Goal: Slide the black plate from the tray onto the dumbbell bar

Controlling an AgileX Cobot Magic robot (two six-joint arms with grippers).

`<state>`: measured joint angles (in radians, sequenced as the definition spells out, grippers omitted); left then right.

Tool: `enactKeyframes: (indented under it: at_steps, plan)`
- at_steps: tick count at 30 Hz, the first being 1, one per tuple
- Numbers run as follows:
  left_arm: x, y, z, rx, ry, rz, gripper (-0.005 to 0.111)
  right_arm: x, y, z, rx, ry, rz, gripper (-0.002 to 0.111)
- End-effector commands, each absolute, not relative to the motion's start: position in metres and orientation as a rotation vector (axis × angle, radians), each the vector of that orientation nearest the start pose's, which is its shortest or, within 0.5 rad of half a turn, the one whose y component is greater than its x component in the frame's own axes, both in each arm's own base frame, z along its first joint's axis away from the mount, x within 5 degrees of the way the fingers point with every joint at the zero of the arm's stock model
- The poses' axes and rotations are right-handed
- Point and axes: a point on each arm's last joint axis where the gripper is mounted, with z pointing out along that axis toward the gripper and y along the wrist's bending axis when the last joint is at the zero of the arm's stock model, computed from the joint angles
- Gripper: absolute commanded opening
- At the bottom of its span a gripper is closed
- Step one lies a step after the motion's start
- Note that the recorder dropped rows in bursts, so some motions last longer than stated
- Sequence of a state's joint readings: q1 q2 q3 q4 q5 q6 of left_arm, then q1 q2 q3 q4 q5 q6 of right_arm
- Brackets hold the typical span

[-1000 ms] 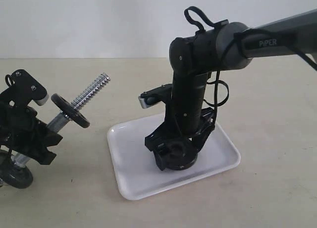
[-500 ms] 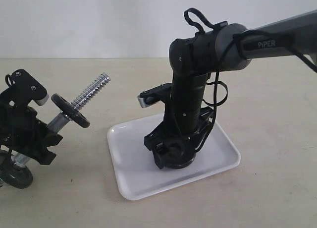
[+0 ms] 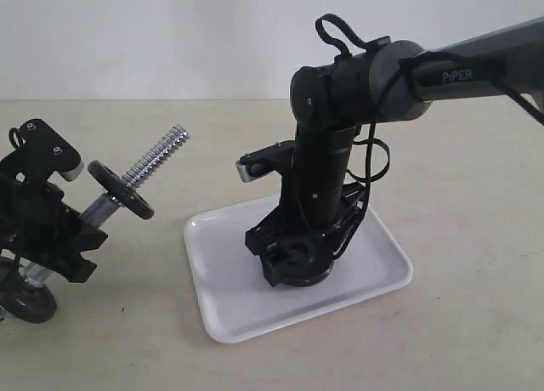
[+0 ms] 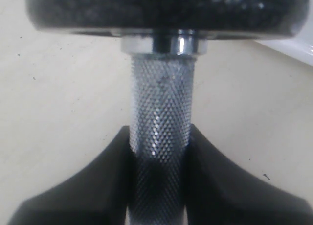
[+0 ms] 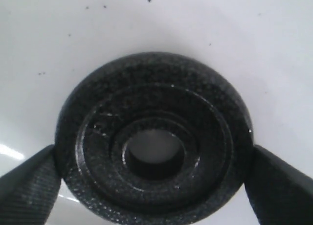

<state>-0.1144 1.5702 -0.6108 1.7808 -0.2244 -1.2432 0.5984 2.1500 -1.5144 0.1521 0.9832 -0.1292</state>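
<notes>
The black plate [image 3: 297,263] is low over the white tray [image 3: 223,280], and my right gripper [image 3: 294,253] is shut on its rim. In the right wrist view the black plate [image 5: 156,100] fills the frame with its centre hole showing, a finger [image 5: 29,183] pressed against each side of my right gripper [image 5: 154,182]. My left gripper [image 3: 53,231] is shut on the dumbbell bar [image 3: 157,163], which points up and to the right with a bare threaded end. Close up, the knurled dumbbell bar [image 4: 159,98] sits squeezed inside my left gripper [image 4: 159,159].
One black disc [image 3: 121,189] is mounted on the bar behind the threaded end, seen close as the black disc [image 4: 161,10]. A second disc [image 3: 25,299] sits at the bar's lower end. A corner of the tray [image 4: 299,49] shows beyond it. The beige tabletop [image 3: 459,323] surrounds the tray.
My right gripper, with the black plate in it, has shifted slightly up and to the left over the tray. The left arm and the bar have not moved.
</notes>
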Motion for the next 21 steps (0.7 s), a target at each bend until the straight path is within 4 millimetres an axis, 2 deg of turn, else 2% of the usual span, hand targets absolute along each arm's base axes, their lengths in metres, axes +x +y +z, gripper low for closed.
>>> enactKeyframes:
  at_steps: [1,5,8,13,21]
  plan:
    - [0.273,-0.053,0.183,0.811,2.216,-0.108,0.004,0.34,0.244,0.139,-0.999,2.939,0.2,0.07]
    - [0.273,-0.053,0.183,0.811,2.216,-0.108,0.004,0.342,0.245,0.14,-1.047,2.901,0.196,0.071]
    - [0.273,-0.053,0.183,0.807,2.217,-0.109,0.004,0.347,0.247,0.147,-1.042,2.863,0.19,0.084]
    - [0.273,-0.053,0.183,0.807,2.217,-0.109,0.004,0.354,0.252,0.158,-1.028,2.833,0.203,0.084]
    - [0.273,-0.053,0.183,0.807,2.217,-0.109,0.004,0.351,0.251,0.143,-1.01,2.911,0.186,0.084]
